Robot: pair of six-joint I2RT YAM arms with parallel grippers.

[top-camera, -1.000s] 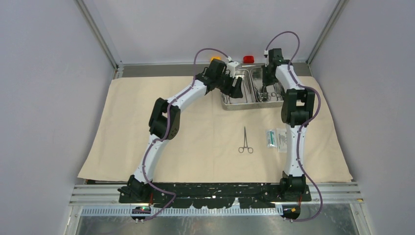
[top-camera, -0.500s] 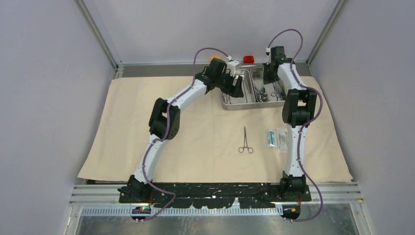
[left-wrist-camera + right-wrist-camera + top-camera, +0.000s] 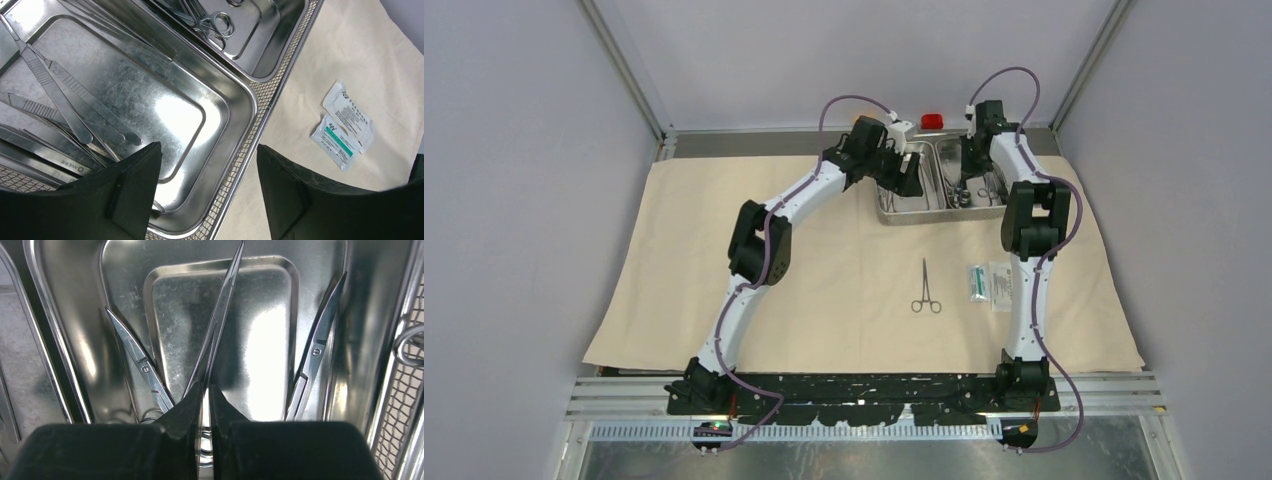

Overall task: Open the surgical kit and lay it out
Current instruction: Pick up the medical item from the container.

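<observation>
I am holding my left hand [image 3: 209,145] over the front rim of the shiny two-compartment steel tray [image 3: 250,105]. Its two black fingers [image 3: 132,195] are standing wide apart and gripping nothing, one above the left compartment and the other above the mesh edge. Below it, several straight steel handles [image 3: 60,95] are lying slantwise in a loose bundle.

I am lowering nothing else there. My right hand [image 3: 206,387] is sitting down inside the other compartment among three slim hinged steel instruments. A straight middle one [image 3: 222,305] is running up from my fingertips, and two curved ones [image 3: 142,365] are leaning along the walls on either side. The fingers are drawn almost together with only a thin slit between them. The middle instrument is vanishing under the tips, and I cannot tell whether I am pinching it.

The tray is resting at the far side of the big beige cloth [image 3: 724,260], which is lying spread over the worktop [image 3: 764,143]. A small red block [image 3: 932,121] is sitting just behind the tray. Nearer to me, a slim steel ring-handled clamp [image 3: 926,288] is lying alone on the cloth, rings toward me. Two small white and teal packets [image 3: 986,283] are lying overlapped just to its right, beside my right arm.
</observation>
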